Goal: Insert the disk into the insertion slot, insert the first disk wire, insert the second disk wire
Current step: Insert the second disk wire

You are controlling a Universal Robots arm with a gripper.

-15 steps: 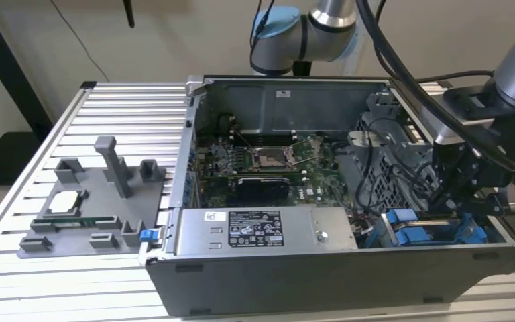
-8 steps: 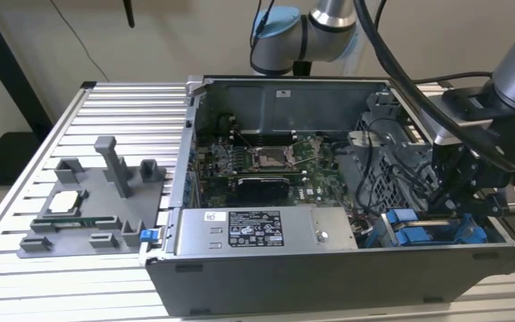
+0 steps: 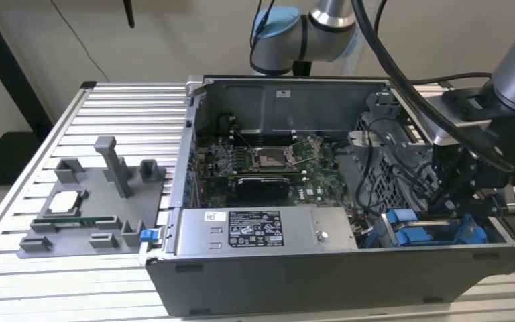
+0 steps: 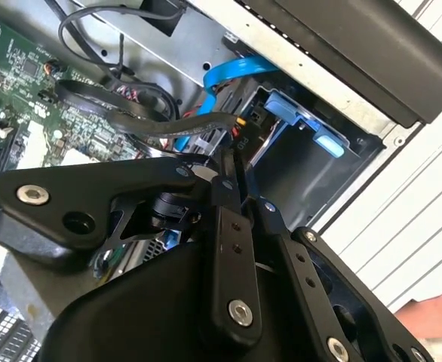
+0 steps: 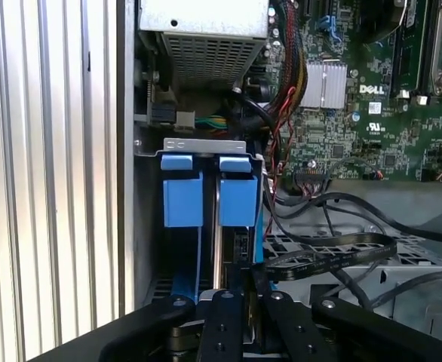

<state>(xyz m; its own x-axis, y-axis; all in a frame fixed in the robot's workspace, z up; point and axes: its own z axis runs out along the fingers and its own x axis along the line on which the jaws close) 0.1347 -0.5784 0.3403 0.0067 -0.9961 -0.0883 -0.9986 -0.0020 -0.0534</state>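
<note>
Tool low over insertion slot

Exterior view: arm cut off at the upper right edge; its lower links cover part of the insertion slot at lower right.

Second wrist view: gripper body blocks the lower frame; whether the jaws pinch anything cannot be told. A hand is cut by the lower right corner.

First wrist view: the disk runs down behind the gripper at bottom centre.

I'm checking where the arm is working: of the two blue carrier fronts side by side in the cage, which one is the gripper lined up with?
In the first wrist view, the gripper sits under the blue carrier front nearer the motherboard; the other blue front lies toward the case wall.
</note>
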